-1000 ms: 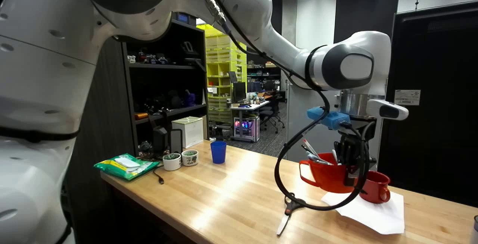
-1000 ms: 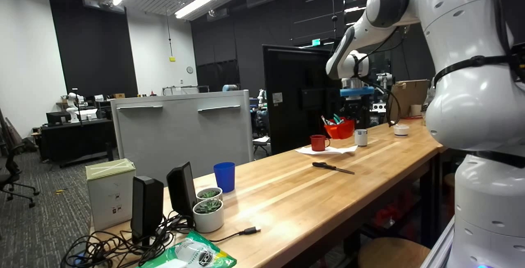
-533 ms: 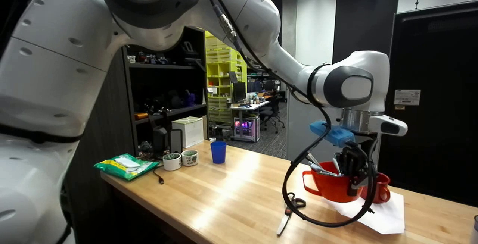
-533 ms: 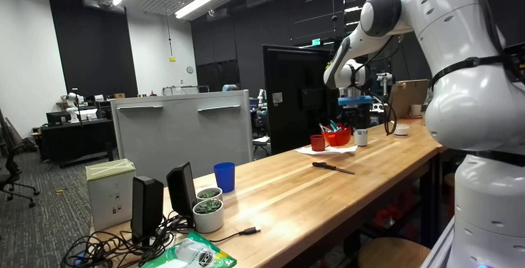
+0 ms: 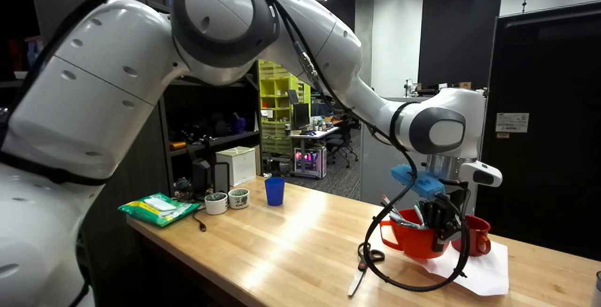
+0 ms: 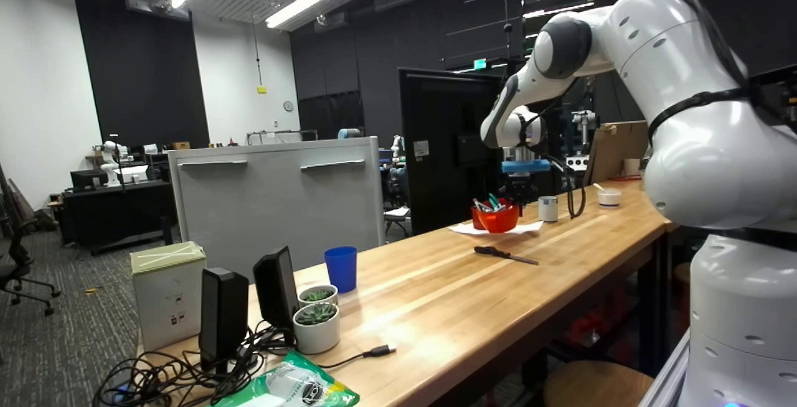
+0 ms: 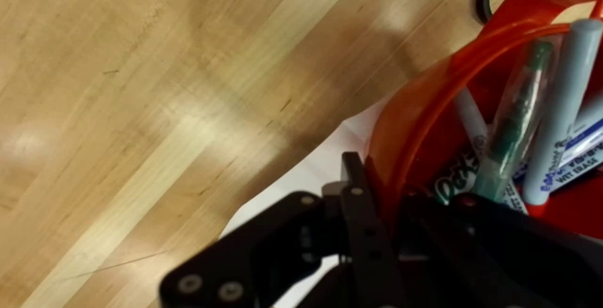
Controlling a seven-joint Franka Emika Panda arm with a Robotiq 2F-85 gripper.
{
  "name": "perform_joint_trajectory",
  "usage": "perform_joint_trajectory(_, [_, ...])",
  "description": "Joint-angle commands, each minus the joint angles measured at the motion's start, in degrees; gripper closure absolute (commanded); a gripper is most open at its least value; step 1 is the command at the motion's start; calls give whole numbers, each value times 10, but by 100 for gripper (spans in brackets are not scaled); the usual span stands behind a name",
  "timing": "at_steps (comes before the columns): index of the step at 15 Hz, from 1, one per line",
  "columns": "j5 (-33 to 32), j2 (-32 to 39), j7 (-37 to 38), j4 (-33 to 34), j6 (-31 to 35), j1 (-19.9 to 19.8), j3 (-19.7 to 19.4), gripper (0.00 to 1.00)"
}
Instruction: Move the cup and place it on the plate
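Red cup, with pens inside — my tool pinches one side. It is over the white plate — I can't tell if they touch.

The widest room is the bare stretch of desk between the scissors and the blue cup, in both exterior views. The scissors lie near the cup; the cable loops in front of it in an exterior view. The mug takes up part of the plate, just beside the cup — whether they touch cannot be told. Bare plate shows in front of the mug. Past the plate stands a white can; inside the cup, pens crowd the hand.
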Motion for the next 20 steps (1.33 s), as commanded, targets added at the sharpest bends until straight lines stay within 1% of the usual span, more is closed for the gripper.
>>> perform_joint_trajectory(1, [24,37,-16,42,-12,-25,11,98])
perform_joint_trajectory(4, [33,60,-19,62,-18,-36,16,98])
perform_joint_trajectory(8, [31,76,-18,84,-22,-40,20,98])
perform_joint_trajectory(9, [31,79,-18,88,-24,-39,22,69])
perform_joint_trajectory(10, [30,79,-17,91,-25,-39,22,68])
perform_joint_trajectory(11, [29,78,-18,92,-26,-37,24,64])
perform_joint_trajectory(12, [29,77,-17,93,-28,-36,25,56])
perform_joint_trajectory(14, [24,70,-17,91,-30,-30,27,45])
perform_joint_trajectory(15, [22,68,-18,93,-29,-27,28,37])
perform_joint_trajectory(20, [-9,32,-25,82,-32,4,25,2])
